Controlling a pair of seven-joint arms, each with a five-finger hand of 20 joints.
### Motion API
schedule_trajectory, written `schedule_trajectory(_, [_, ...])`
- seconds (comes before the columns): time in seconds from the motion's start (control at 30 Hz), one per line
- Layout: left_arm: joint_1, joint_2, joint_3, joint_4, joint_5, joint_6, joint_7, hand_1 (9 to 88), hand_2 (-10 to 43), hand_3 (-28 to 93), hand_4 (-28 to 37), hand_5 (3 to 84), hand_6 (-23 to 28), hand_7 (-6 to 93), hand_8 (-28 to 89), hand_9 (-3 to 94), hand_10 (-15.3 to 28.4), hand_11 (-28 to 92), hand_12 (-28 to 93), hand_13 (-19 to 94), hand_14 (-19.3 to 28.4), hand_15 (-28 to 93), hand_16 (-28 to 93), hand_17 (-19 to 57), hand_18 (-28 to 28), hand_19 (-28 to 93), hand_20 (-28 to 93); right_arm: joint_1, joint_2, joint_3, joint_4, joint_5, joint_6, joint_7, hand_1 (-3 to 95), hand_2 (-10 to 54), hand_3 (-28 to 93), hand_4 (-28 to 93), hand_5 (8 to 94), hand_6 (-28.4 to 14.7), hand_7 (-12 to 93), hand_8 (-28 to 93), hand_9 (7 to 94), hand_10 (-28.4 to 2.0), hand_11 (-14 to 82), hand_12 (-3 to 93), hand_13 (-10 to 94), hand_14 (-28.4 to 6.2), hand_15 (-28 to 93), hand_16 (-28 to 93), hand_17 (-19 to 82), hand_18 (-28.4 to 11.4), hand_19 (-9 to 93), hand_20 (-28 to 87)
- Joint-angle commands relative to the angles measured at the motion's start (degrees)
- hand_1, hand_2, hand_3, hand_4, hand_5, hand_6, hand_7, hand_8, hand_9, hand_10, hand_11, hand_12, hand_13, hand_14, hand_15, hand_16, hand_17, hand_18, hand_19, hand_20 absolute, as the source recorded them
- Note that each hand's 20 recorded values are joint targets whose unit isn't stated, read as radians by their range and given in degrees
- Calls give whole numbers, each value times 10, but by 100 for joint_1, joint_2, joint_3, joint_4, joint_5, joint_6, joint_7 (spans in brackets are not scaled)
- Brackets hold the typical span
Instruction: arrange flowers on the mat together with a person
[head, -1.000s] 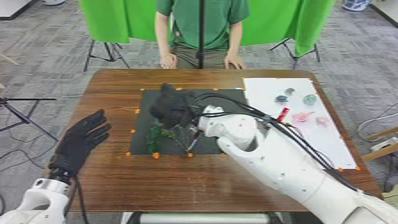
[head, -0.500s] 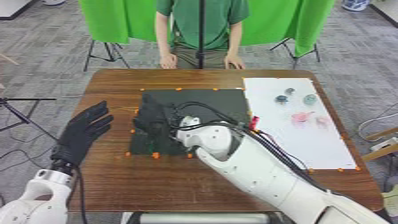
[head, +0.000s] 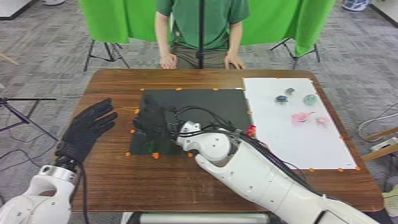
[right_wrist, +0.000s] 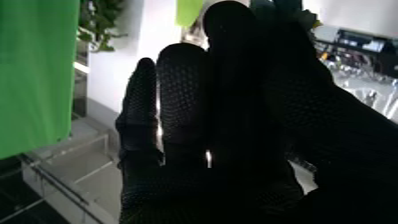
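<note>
Nearest me, my left hand (head: 84, 131) waited with its fingers straight and lightly spread, holding nothing. My right hand (head: 155, 122) was over the mat (head: 218, 100), its outer fingers (right_wrist: 182, 100) nearly straight; its thumb (right_wrist: 333, 115) lay close to the nearest finger. At their tips I could make out a dark teal bloom (right_wrist: 274, 6), which I took to be pinched there, though much of it was hidden.

A green stem (head: 151, 146) lay on the mat, just on the near side of the right fingers. Well off to their right, on the sheet (head: 306, 150), were the pink flowers (head: 301, 117), with the blue flowers (head: 282, 99) and a pale green flower (head: 310, 100) farther out.

I judged the step to be placing a bloom in the arrangement. Next I needed to line it up with the stem, lower gently, then part thumb and finger without dragging anything.
</note>
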Motion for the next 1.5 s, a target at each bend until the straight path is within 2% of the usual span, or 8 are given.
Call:
schedule_trajectory(0.03, [63, -81, 29, 41, 42, -46, -42, 251, -19, 698, -283, 309, 40, 194, -106, 213, 113, 246, 129, 218, 139, 229, -15, -94, 214, 445, 39, 74, 73, -215, -191, 76, 62, 433, 400, -95, 760, -283, 722, 58, 396, -70, 783, -46, 237, 376, 622, -53, 715, 218, 161, -153, 600, 386])
schedule_trajectory(0.3, [41, -81, 40, 41, 52, -63, -50, 252, -19, 697, -283, 309, 40, 193, -106, 213, 113, 246, 129, 217, 139, 229, -15, -94, 214, 445, 39, 159, 95, -361, -363, 280, 60, 777, 349, -95, 782, -283, 690, 50, 363, -59, 726, -63, 330, 267, 593, -63, 718, 213, 145, -158, 597, 391])
schedule_trajectory(0.7, [49, -96, 40, 40, 48, -48, -57, 252, -19, 696, -283, 309, 41, 193, -106, 213, 112, 245, 129, 217, 140, 229, -15, -95, 215, 445, 39, 345, 18, -245, -425, 384, -18, 1263, 323, -95, 822, -283, 650, 49, 347, -82, 663, -69, 332, 251, 550, -67, 695, 199, 127, -166, 581, 383])
schedule_trajectory(0.77, [91, 4, 91, 28, -18, 50, 43, 251, -18, 697, -283, 309, 40, 193, -106, 213, 112, 246, 129, 217, 140, 229, -15, -95, 215, 445, 39, 418, 43, -264, -501, 551, -22, 1386, 317, -95, 825, -283, 648, 49, 345, -86, 656, -72, 330, 250, 548, -66, 687, 196, 124, -167, 579, 382])
schedule_trajectory(0.97, [261, -161, 24, -76, -3, 72, 178, 252, -19, 696, -283, 309, 41, 193, -105, 212, 114, 246, 129, 217, 140, 231, -16, -95, 215, 445, 39, 447, 176, 203, -1124, 1350, -840, 1679, 259, -65, 855, -283, 570, 24, 317, -183, 572, -101, 299, 240, 481, -80, 600, 169, 99, -180, 540, 351])
schedule_trajectory(1.0, [207, -224, 1, -45, 12, 11, 89, 253, -19, 696, -283, 309, 41, 193, -106, 212, 113, 246, 129, 217, 140, 231, -16, -95, 215, 445, 39, 426, 221, 332, -1214, 1458, -996, 1684, 255, -56, 856, -283, 551, 18, 308, -179, 553, -106, 290, 237, 471, -80, 580, 164, 95, -181, 529, 343])
schedule_trajectory(1.13, [343, -370, -54, -106, 18, -9, 118, 252, -19, 697, -283, 310, 41, 193, -105, 213, 114, 246, 129, 216, 139, 230, -16, -95, 215, 446, 39, 123, 560, 1183, -1887, 2569, -1724, 1530, 249, -37, 873, -281, 483, 3, 294, -167, 485, -113, 259, 233, 413, -83, 489, 155, 79, -187, 489, 303])
schedule_trajectory(1.5, [505, -708, -118, -190, -89, -96, 219, 249, -20, 697, -283, 310, 41, 190, -105, 214, 115, 244, 129, 216, 139, 225, -14, -95, 215, 445, 39, -1601, 2546, 3581, -3435, 6649, -2575, 1661, 210, 17, 854, -259, 431, -39, 171, -112, 390, -117, 147, 225, 305, -103, 220, 244, 42, -202, 381, 232])
